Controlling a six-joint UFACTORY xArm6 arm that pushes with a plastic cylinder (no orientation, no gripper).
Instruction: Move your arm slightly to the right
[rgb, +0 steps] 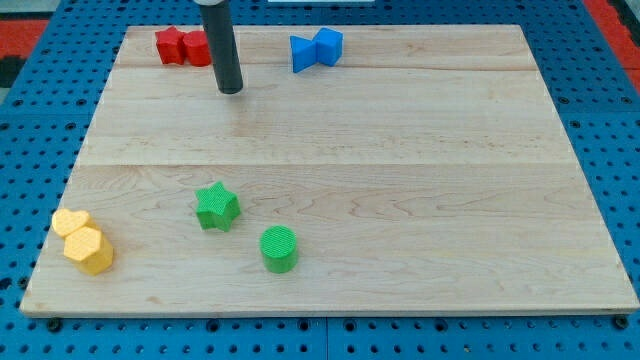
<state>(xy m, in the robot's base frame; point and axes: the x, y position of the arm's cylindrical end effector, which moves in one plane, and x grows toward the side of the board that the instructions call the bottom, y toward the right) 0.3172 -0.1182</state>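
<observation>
The wooden board (400, 150) fills nearly the whole frame, lying on a blue pegboard surface (620, 120) that shows around its edges. Next in size is my dark rod, coming down from the top edge at upper left of centre; there is no pincer on it to be open, closed or gripping anything — only the bare rod, ending at my tip (231, 91), which rests on the board in the upper left part of the frame. Just to the tip's left and a little higher sit two red blocks, one star-like (169, 45) and one round (196, 48), touching each other; the rod passes close by the round one, and I cannot tell whether it brushes it. To the tip's right, near the top, lie two blue blocks (316, 49) pressed together, apart from the tip. In the lower left of the frame are a green star (216, 206) and, just below and right of it, a green cylinder (279, 248); at the far lower left corner two yellow blocks (83, 240) sit touching. The task concerns the arm alone, so the thing to move is the rod itself, and by my judgement the small shift has not begun or is only starting. The next move calls for a short slide toward the frame's right over bare wood — stopping well short of the blue pair, so no block is disturbed.
</observation>
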